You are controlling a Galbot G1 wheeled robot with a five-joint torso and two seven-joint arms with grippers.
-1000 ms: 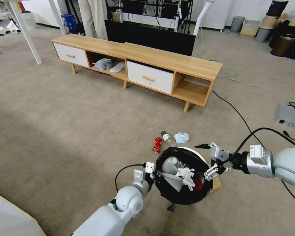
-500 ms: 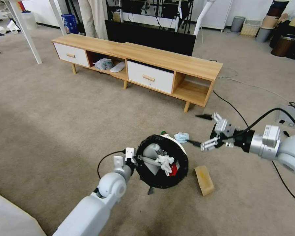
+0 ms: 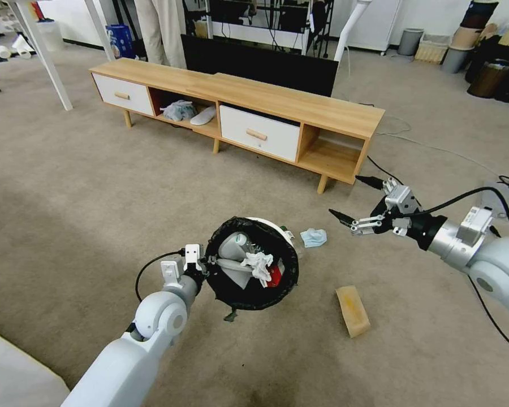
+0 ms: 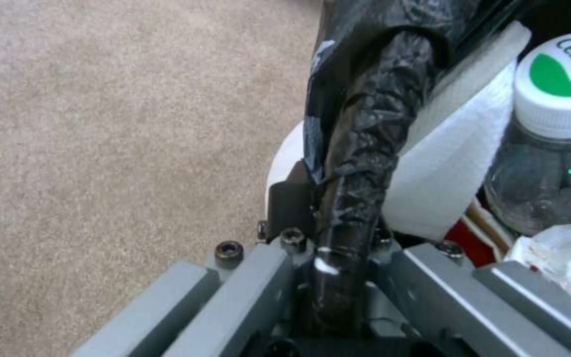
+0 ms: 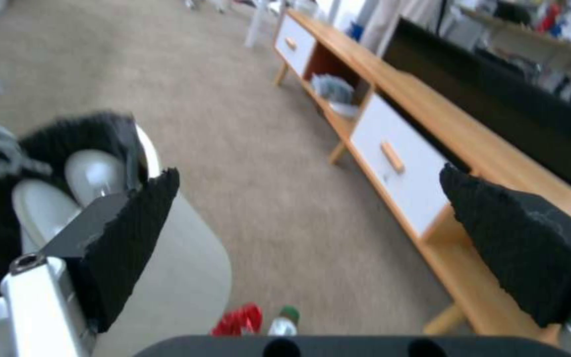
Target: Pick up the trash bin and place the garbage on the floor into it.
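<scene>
Left end effector (image 3: 205,265): clamped tight on the trash bin's near rim, black liner pinched between its fingers (image 4: 285,248).
Trash bin (image 3: 252,263): small round white bin lined with crinkly black plastic, a knotted tail hanging below; held above the floor (image 3: 96,186), tilted toward the camera. Since a second ago it has been carried toward the robot's left.
Bin contents: white tissue (image 3: 258,264), something red, a clear bottle (image 4: 550,148) whose white cap bears a green mark and the letters "Cestbu", cut off.
Brown paper bag (image 3: 352,310): flat on the floor right of the bin, uncovered now that the bin has shifted.
Face mask (image 3: 313,237): pale blue, just beyond the bin's right rim.
Right end effector (image 3: 356,203): wide open, empty, above the floor beyond the mask; higher and farther out than earlier.
Red can (image 5: 239,320), green-capped bottle (image 5: 284,322): on the floor beside the bin.
Wooden cabinet (image 3: 254,107): well beyond the bin.
</scene>
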